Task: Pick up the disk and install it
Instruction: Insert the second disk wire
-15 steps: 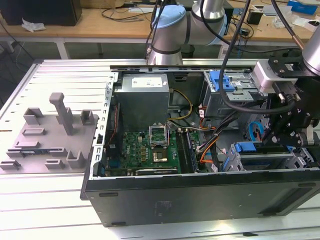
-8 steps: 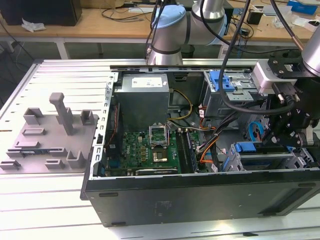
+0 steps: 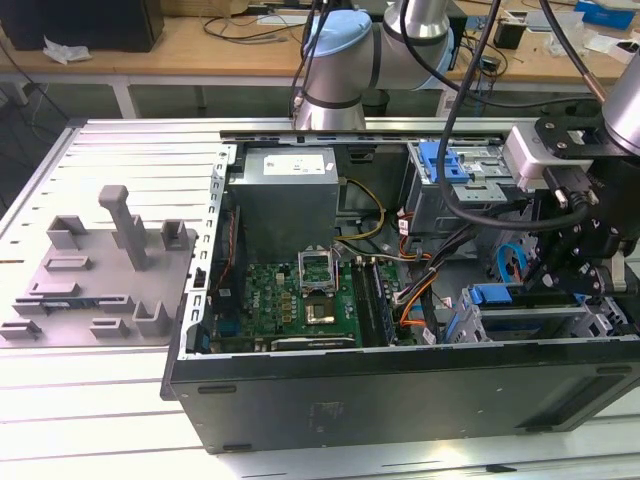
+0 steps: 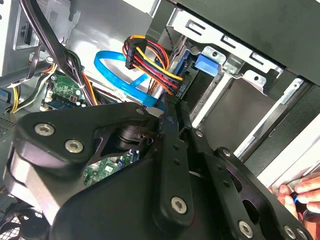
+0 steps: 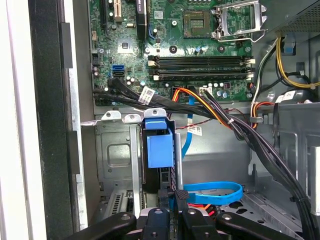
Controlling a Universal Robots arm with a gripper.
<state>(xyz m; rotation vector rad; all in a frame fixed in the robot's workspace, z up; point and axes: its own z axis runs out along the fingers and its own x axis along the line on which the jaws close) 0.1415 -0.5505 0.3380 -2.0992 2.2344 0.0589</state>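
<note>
Tool (image 5: 175, 196) at bottom centre of the first wrist view: fingers together, nothing between them that we can see. In the exterior view it hangs at the right edge, inside the open computer case (image 3: 400, 385).

Just past the fingertips is the disk (image 5: 160, 150), standing on edge in the grey metal drive bay (image 5: 117, 150) with its blue bracket end facing us. We can't tell whether the tips touch it or sit just beside it. We judge the disk is in its slot and this is the seating step, not the pick.

A looped blue data cable (image 5: 212, 192) lies just beside the tool. A bundle of coloured power wires (image 4: 150, 57) ends in a black plug close to the fingertips, upper centre of the second wrist view. The green motherboard (image 5: 190, 50) is further out, at the top of the first wrist view.

To do it well, we think:
- Push straight along the slot, on the bracket and not on the plug.
- Keep the cables out from under the fingers.
- Go slowly; a tilted disk could jam in the bay.

A person's hand (image 4: 300, 195) is at the lower right edge of the second wrist view, near the case wall, so mind it.
</note>
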